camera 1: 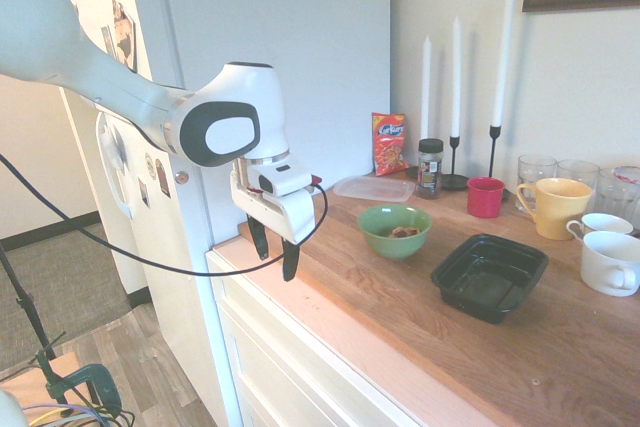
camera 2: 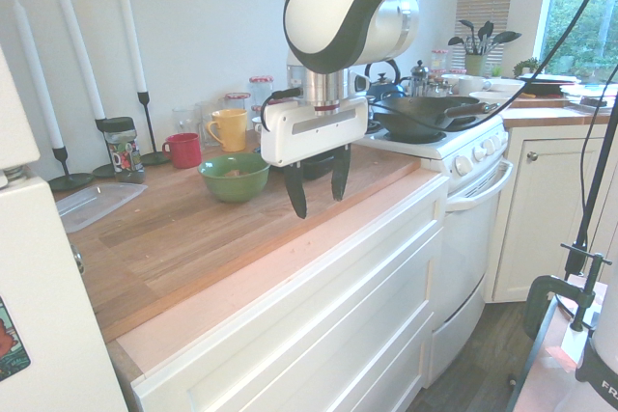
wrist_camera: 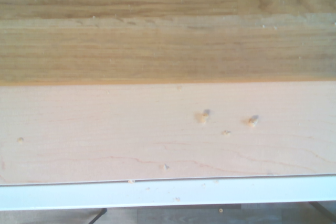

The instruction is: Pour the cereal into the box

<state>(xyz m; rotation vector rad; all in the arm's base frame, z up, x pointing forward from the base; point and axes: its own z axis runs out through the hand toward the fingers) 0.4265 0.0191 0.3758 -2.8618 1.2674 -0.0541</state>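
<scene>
Cereal unpoured, sitting in green bowl just beside empty black box; gripper spread wide, holding nothing, hovering near bowl over counter's front edge; grasp and pour remain.

Two wide exterior views from opposite countertop ends, sharing the green bowl; wrist view straight down, close

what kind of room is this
Most likely a home kitchen. A wooden countertop runs over white drawers, a white stove with a dark pan stands at its end, and a white fridge stands at the other. Mugs and a green bowl sit on the counter.
</scene>
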